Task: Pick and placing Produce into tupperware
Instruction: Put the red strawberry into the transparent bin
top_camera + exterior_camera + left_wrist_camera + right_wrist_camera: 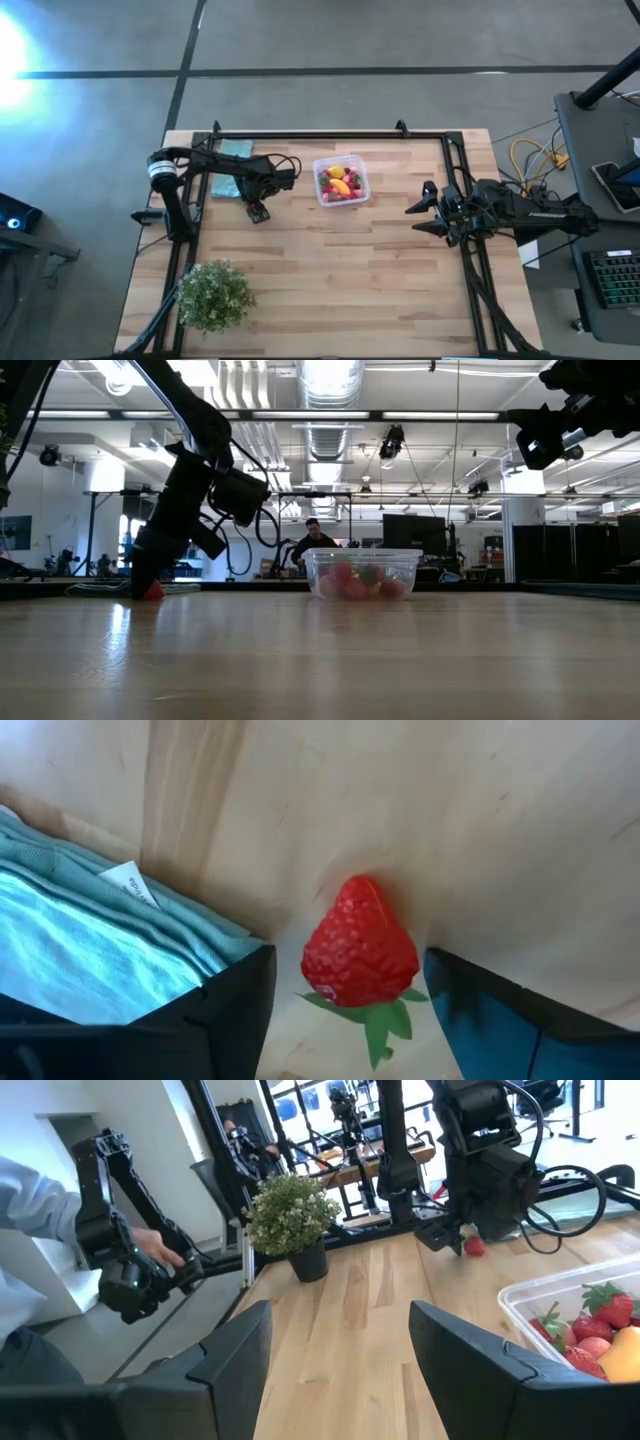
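One red strawberry [360, 945] lies on the wooden worktop [330, 270], just beside the folded teal cloth [90, 945] and well apart from the tupperware [341, 181]. The left gripper [258, 211] is down at the worktop with its jaws spread to either side of the berry; in the left wrist view a gap shows between each finger and the fruit, so nothing is clenched. The tupperware, clear and low-walled, stands on the worktop past the cloth from the left arm's base, holding red strawberries [585, 1325] and a yellow piece [340, 185]. The right gripper [425, 212] hangs in the air on the tupperware's other side, jaws parted and grasping nothing. A leafy potted bush [214, 294] stands at the worktop's edge, far from the tupperware.
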Action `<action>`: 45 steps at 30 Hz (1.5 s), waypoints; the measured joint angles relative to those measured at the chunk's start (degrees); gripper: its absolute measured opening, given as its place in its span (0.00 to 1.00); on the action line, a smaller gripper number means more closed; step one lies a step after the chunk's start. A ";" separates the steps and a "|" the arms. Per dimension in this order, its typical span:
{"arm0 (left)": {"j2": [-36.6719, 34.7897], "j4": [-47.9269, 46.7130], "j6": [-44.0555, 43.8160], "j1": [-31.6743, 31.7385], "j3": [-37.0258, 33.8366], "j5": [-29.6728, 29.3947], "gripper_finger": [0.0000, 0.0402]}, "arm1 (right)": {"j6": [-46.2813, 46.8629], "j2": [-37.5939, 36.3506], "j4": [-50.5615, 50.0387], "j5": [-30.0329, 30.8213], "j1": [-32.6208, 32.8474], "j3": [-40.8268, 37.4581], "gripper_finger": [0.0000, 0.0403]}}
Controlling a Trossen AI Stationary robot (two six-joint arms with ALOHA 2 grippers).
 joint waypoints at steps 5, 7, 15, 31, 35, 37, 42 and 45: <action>0.04 0.73 0.04 -0.03 0.04 0.25 0.51 | 0.00 -0.02 0.01 -0.01 0.02 -0.01 0.57; 0.04 1.12 0.05 -0.02 0.04 0.49 0.45 | -0.01 -0.02 0.01 -0.01 0.02 0.00 0.57; 0.04 1.63 0.01 -0.04 0.19 0.63 0.33 | 0.00 -0.02 0.01 -0.01 0.01 0.00 0.57; -4.24 8.31 1.62 -1.53 25.77 4.84 0.33 | 0.00 -0.02 -0.01 -0.02 0.01 0.00 0.57; -2.16 15.21 1.87 -1.55 31.97 10.15 0.33 | 0.00 -0.02 0.02 -0.01 0.02 0.00 0.57; -0.46 18.66 1.87 -1.55 33.96 12.70 0.33 | 0.00 0.02 0.01 0.00 0.00 0.00 0.57; 5.52 20.05 1.89 -1.55 38.32 13.62 0.33 | 0.00 0.11 0.01 -0.02 0.00 -0.02 0.57; 9.44 19.42 1.96 -1.55 39.91 13.77 0.33 | 0.00 0.20 0.01 -0.02 0.00 0.00 0.57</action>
